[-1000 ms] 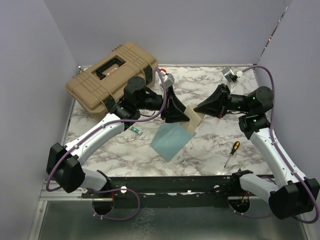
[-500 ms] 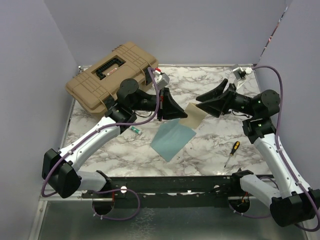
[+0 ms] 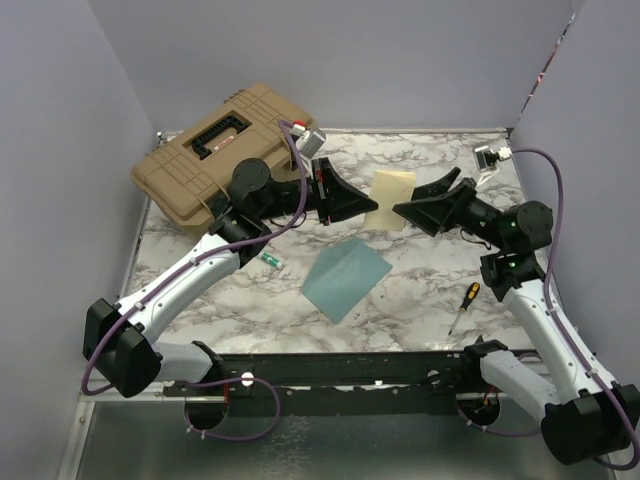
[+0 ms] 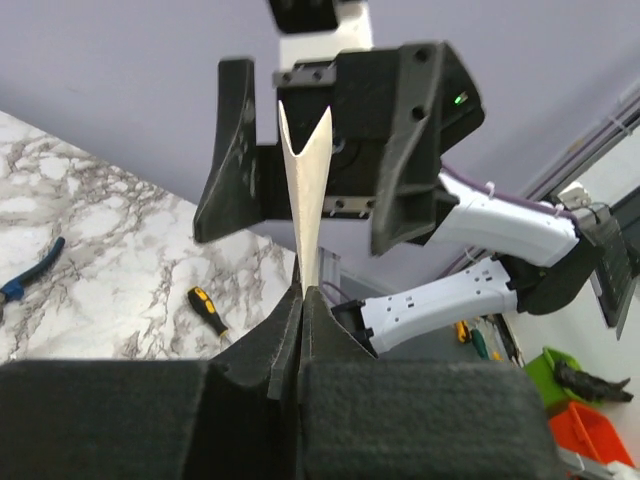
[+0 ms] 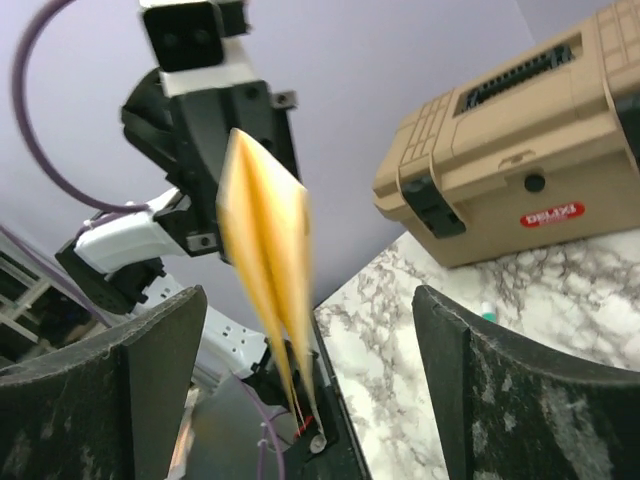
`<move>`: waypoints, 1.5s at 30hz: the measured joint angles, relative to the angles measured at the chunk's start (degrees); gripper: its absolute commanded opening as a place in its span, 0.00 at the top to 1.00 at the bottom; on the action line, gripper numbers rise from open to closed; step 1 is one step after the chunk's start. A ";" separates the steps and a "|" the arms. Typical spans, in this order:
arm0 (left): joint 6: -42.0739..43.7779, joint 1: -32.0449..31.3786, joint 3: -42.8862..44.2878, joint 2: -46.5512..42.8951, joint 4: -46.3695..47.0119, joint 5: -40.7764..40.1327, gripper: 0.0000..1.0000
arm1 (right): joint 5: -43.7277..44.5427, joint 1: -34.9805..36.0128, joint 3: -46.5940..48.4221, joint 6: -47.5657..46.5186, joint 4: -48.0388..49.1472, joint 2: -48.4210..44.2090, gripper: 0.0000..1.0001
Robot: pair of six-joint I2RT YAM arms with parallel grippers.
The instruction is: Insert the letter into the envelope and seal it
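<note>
Both arms have stayed well above the table point(image 3: 440, 265) since a second ago. The letter point(image 3: 390, 187), which was already held above the envelope point(image 3: 345, 278), is still up in the air. The left gripper point(image 3: 362, 207) has closed and pinches the letter's near edge between its fingertips. The right gripper point(image 3: 415, 200) has let go and stands spread wide, one finger point(image 5: 130, 390) on each side of the sheet and neither touching it. The envelope has stayed flat on the marble, below and just nearer the bases than the left gripper's tip.

From the left wrist the letter point(image 4: 305, 190) shows edge-on. It rises straight out of the clamped left gripper point(image 4: 302, 300) and splits into a narrow V at its far end, with the right gripper's fingers point(image 4: 235, 150) spaced either side of it. Its width runs from the left fingertips towards the right gripper. In the right wrist view the letter point(image 5: 265, 250) is blurred, a creased yellow-tan blade pointing towards the camera.

Behind the left gripper sits the toolbox point(image 3: 225, 150). A red label point(image 5: 548, 215) on its front appears to read DELIXI. A screwdriver point(image 3: 463, 305) with a yellow-and-black handle lies on the table below the right gripper, and blue-handled pliers point(image 4: 25, 280) show at the left wrist view's edge.
</note>
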 measured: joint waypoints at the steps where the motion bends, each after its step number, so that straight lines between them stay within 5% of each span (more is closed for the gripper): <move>1: -0.90 0.00 0.00 0.00 0.85 -0.55 1.00 | -0.11 0.00 -0.92 0.98 0.83 0.74 0.28; 5: -3.69 0.00 0.00 0.00 2.54 -2.29 1.00 | -0.63 -0.02 -3.08 4.46 3.87 2.27 0.58; 12: -6.05 0.00 -0.74 0.15 3.98 -3.21 1.00 | -0.98 0.00 -2.73 7.08 8.63 2.71 0.66; 15: -6.60 0.00 -1.20 0.48 4.17 -3.63 1.00 | -0.98 0.00 -2.62 7.19 9.40 3.72 0.86; 16: -6.71 0.00 -1.38 0.55 4.15 -3.74 0.96 | -0.98 -0.02 -2.62 7.15 9.49 4.04 0.95; 17: -6.95 0.00 -1.86 0.76 4.11 -4.26 0.42 | -1.20 0.00 -2.62 7.50 9.88 5.25 0.99; 20: -6.03 0.00 -2.12 0.74 2.99 -5.07 0.18 | -0.94 0.00 -2.32 5.84 8.07 5.49 0.99; 26: 1.53 -0.33 -6.54 -2.14 -12.72 -17.88 0.06 | 6.99 0.22 1.55 -6.62 -8.90 8.61 0.99; 35: -2.08 -1.66 -21.35 -2.19 -35.34 -41.33 0.02 | 17.99 0.24 -1.07 -13.66 -21.92 20.44 0.99; 45: -9.35 -2.84 -32.61 -1.62 -34.12 -49.24 0.06 | 21.07 0.24 -2.54 -14.53 -22.23 29.75 0.99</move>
